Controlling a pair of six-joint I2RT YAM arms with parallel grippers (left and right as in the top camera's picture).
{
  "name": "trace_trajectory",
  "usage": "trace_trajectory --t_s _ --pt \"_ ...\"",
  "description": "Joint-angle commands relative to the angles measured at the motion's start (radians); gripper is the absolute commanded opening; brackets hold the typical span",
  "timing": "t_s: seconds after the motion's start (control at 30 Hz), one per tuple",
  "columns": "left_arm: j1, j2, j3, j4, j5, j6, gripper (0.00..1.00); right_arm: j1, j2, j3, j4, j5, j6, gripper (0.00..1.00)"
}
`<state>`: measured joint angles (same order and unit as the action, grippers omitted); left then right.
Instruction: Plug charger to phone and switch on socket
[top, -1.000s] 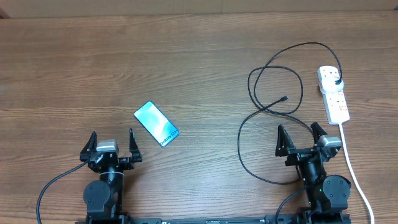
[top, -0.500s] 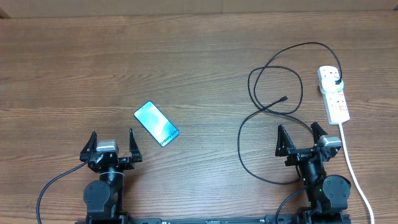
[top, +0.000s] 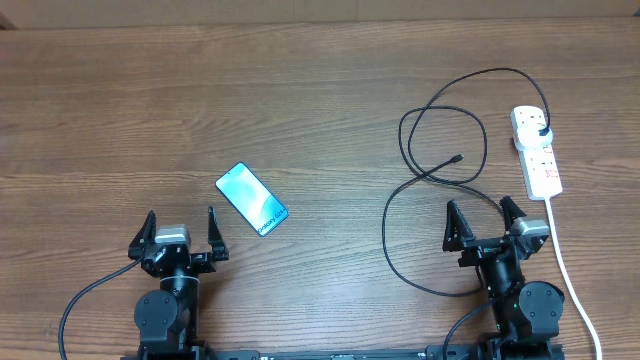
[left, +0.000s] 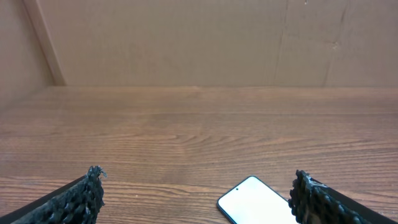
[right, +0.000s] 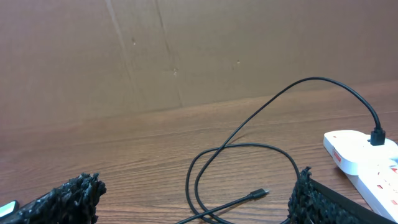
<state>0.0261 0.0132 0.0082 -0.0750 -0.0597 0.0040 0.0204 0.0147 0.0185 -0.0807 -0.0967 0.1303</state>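
Observation:
The phone (top: 251, 199) lies flat on the wooden table, blue screen up, just ahead and right of my left gripper (top: 180, 230), which stands open and empty. In the left wrist view the phone (left: 258, 202) shows near the right fingertip. The charger (top: 440, 120) is a thin black cable looped on the table, its connector tip (top: 457, 158) free and its black plug (top: 543, 131) seated in the white socket (top: 537, 152) at the far right. My right gripper (top: 484, 221) is open and empty in front of the loops. In the right wrist view the connector tip (right: 261, 193) lies between the fingers, farther out.
The socket's thick white cord (top: 572, 275) runs along the right side down to the table's front edge, close to my right arm. A brown cardboard wall (right: 186, 50) backs the table.

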Motion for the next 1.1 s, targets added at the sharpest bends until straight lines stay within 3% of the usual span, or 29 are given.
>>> trace_trajectory --t_s 0.0,1.07 --pt "0.006 -0.007 -0.003 0.002 0.006 0.019 1.00 -0.004 -0.011 -0.010 0.004 0.006 -0.004 1.00" --pt "0.006 -0.007 -0.003 0.001 0.008 -0.031 1.00 -0.004 -0.011 -0.010 0.004 0.006 -0.005 1.00"
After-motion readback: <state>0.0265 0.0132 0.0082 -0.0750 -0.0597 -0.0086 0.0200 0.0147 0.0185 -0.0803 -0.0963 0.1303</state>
